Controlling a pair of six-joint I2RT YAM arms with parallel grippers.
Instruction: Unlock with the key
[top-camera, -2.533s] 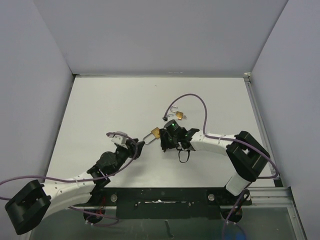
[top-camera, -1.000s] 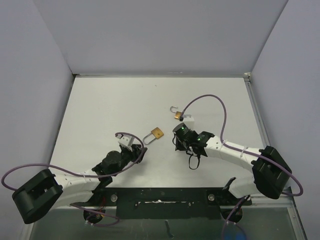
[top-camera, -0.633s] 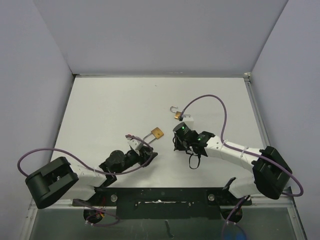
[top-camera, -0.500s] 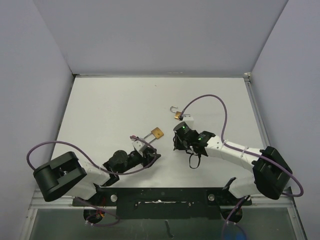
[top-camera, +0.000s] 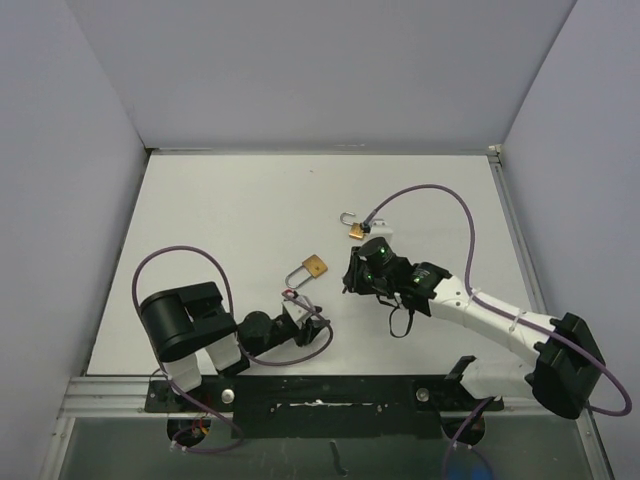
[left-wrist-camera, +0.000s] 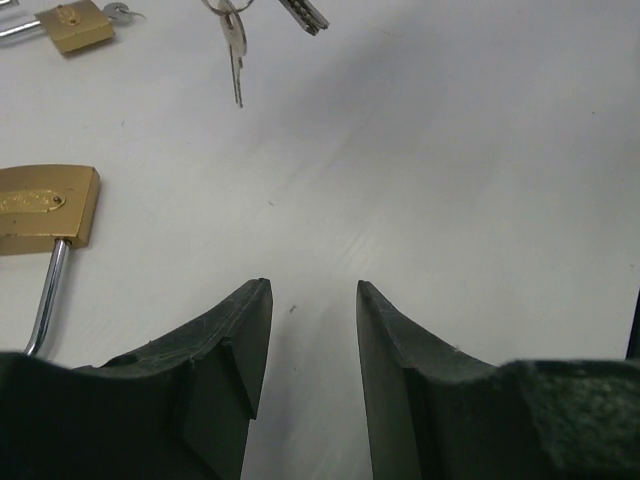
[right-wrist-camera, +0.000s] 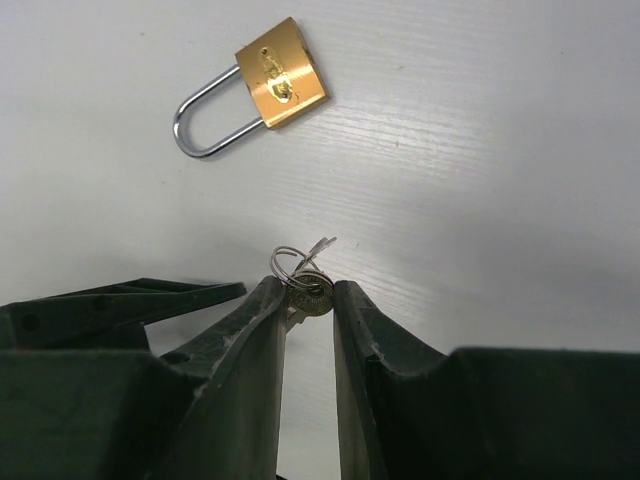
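A brass padlock (top-camera: 314, 265) with its shackle shut lies on the white table; it also shows in the right wrist view as the padlock (right-wrist-camera: 282, 72) ahead of the fingers. My right gripper (right-wrist-camera: 308, 288) is shut on the head of a key (right-wrist-camera: 310, 297) with a wire ring, held above the table just right of the padlock (top-camera: 350, 280). My left gripper (left-wrist-camera: 311, 290) stands open and empty low over the table, close by the padlock's shackle (left-wrist-camera: 45, 298), with the brass body (left-wrist-camera: 40, 204) to its left. In the top view the left gripper (top-camera: 303, 303) sits just below the padlock.
A second small brass padlock (top-camera: 355, 230) with an open shackle lies further back; it shows as the second padlock (left-wrist-camera: 72, 24) at the top left of the left wrist view. Purple cables loop over both arms. Grey walls close in the table on three sides.
The left arm has folded back toward its base, its open gripper swinging right to just below the padlock. The right arm closed its gripper on the key and rose. The padlock stayed put.
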